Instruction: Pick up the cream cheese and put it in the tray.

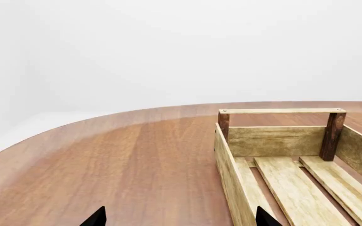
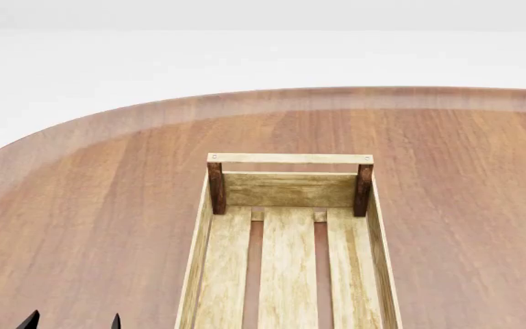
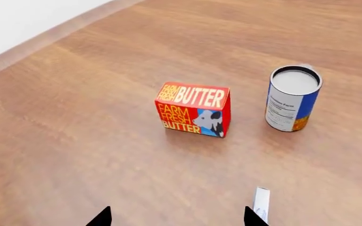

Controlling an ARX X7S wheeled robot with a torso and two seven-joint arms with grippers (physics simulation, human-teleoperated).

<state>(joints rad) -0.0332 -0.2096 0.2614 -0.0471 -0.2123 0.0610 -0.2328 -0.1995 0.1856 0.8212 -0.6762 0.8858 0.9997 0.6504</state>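
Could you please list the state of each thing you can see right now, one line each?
tray: upright on the table, visible part empty.
butter box: upright, closed.
can: upright.
cream cheese: on the table by the right gripper's fingertip, mostly out of view.
left gripper: open, holding nothing.
right gripper: open, holding nothing.

Ahead of right end effector [image 3: 176,217]: butter box [image 3: 193,109] and can [image 3: 293,98] upright, well apart, open bench [image 3: 74,127] between. Cream cheese [image 3: 262,203] by one fingertip. Left end effector [image 1: 177,220]: tray [image 1: 233,169] wall ahead, bare slats inside.
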